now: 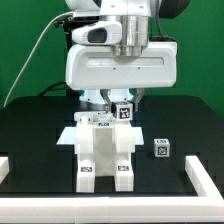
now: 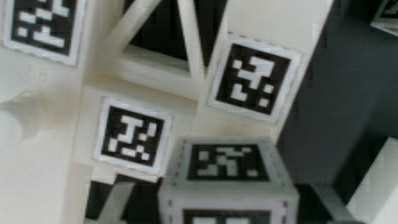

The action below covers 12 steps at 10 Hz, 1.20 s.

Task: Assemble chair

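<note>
White hard plastic fills my wrist view; the gripper (image 1: 112,104) hangs low over the chair (image 1: 104,152), directly beneath its fingers, which are partly open and hold a small tagged block. Light, stiff and slick, I judge: pinch across a flat-sided post. One loose tagged block (image 1: 161,148) lies apart from them.

No words, numbers or brand names can be read anywhere from where I stand. The only signs are black-and-white square tags (image 1: 124,111), which are patterns, not lettering. Several sit on the white chair (image 1: 103,150), and one is on a small block (image 1: 161,149) at three o'clock from it. The wrist view shows five more on white parts.
</note>
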### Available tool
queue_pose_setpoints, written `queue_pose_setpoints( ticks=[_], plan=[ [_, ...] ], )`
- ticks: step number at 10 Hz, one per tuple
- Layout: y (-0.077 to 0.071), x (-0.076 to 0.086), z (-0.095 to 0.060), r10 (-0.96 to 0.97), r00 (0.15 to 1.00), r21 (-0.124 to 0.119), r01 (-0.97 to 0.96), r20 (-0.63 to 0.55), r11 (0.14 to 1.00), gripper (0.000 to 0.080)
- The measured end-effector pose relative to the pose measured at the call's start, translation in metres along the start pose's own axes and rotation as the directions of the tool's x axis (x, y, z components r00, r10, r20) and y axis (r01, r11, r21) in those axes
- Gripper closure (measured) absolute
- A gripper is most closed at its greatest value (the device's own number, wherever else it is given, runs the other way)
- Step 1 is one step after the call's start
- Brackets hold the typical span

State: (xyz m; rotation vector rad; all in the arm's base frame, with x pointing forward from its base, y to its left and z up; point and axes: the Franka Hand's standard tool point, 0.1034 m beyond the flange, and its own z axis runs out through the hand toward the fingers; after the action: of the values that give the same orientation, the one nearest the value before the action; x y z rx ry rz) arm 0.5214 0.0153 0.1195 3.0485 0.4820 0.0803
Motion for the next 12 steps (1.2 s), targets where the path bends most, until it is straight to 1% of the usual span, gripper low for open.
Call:
queue_pose_setpoints(
  ticks=[4,5,6,8,9,10,12],
  plan=[
    [0.0049,0.0041,-0.0001,-0.004,1.0,-0.007,0.004,-0.012,1.0,0.0515],
    [0.0046,0.0042,0.0,-0.004,1.0,-0.007,0.004,-0.012,1.0,0.0458],
    [0.0046,0.0041,0.0,-0.004,1.0,-0.007,0.004,-0.011,1.0,0.0458],
    [0.0047,0.004,0.0002,-0.004,1.0,-0.007,0.004,-0.011,1.0,0.0187],
    [0.0046,0.004,0.0002,-0.004,1.0,-0.007,0.004,-0.011,1.0,0.0187],
    [0.0046,0.004,0.0003,-0.004,1.0,-0.007,0.004,-0.011,1.0,0.0156],
    [0.0046,0.0039,0.0004,-0.004,1.0,-0.007,0.004,-0.011,1.0,0.0151]
  ],
)
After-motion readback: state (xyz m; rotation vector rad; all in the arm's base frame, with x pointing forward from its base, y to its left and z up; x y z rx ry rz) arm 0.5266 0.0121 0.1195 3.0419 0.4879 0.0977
